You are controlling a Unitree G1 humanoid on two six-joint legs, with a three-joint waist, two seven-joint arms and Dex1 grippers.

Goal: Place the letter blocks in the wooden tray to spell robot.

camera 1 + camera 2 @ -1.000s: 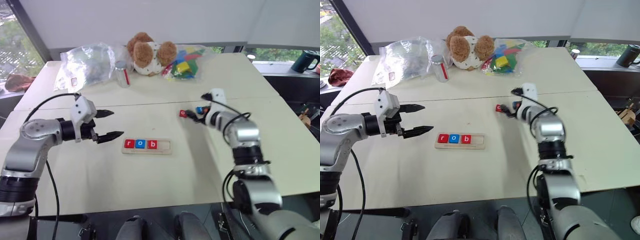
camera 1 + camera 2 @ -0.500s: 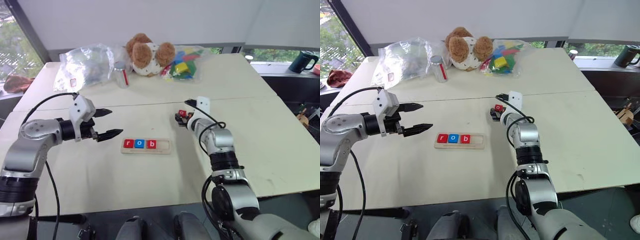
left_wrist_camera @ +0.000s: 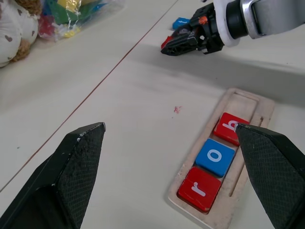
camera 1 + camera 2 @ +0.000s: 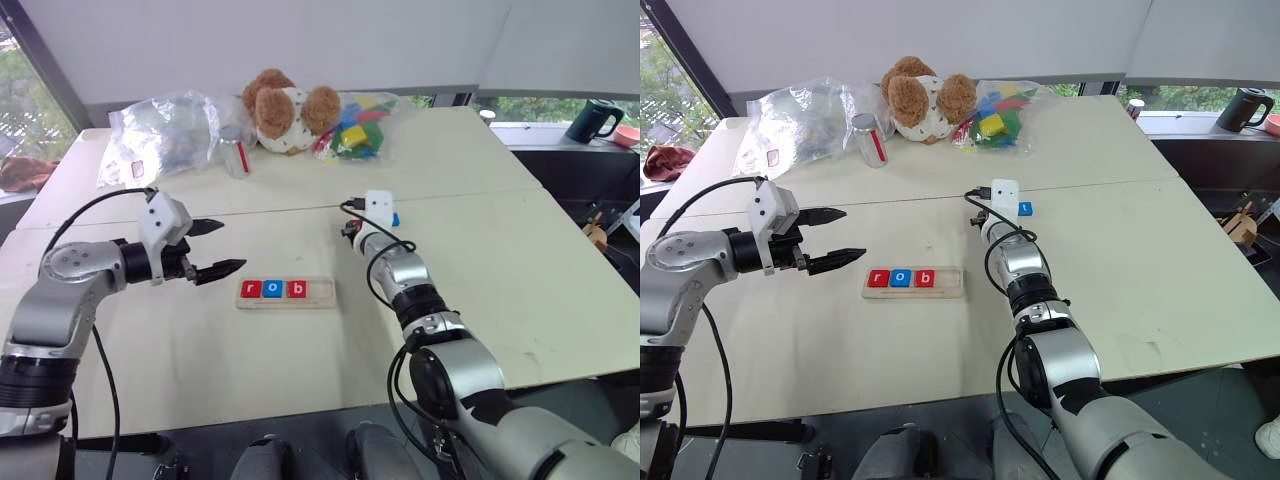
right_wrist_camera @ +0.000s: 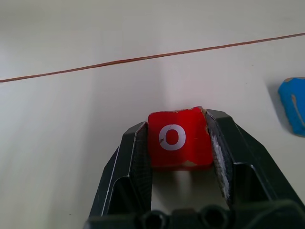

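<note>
Letter blocks r, o, b filled the left end of the wooden tray [image 4: 325,293], which ran left to right just beyond the wide-open left gripper [image 4: 222,247]. Its one empty slot lay toward the right gripper [image 5: 178,164], clamped on the red o tile [image 5: 178,137], with the blue tile [image 4: 1025,209] further right

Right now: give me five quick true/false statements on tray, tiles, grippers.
1. The tray holds r, o, b. True.
2. The right gripper is shut on the red o tile. True.
3. The left gripper holds a tile. False: it is open and empty.
4. The blue tile is in the tray. False: it lies on the table.
5. The tray is full. False: one slot is free.
</note>
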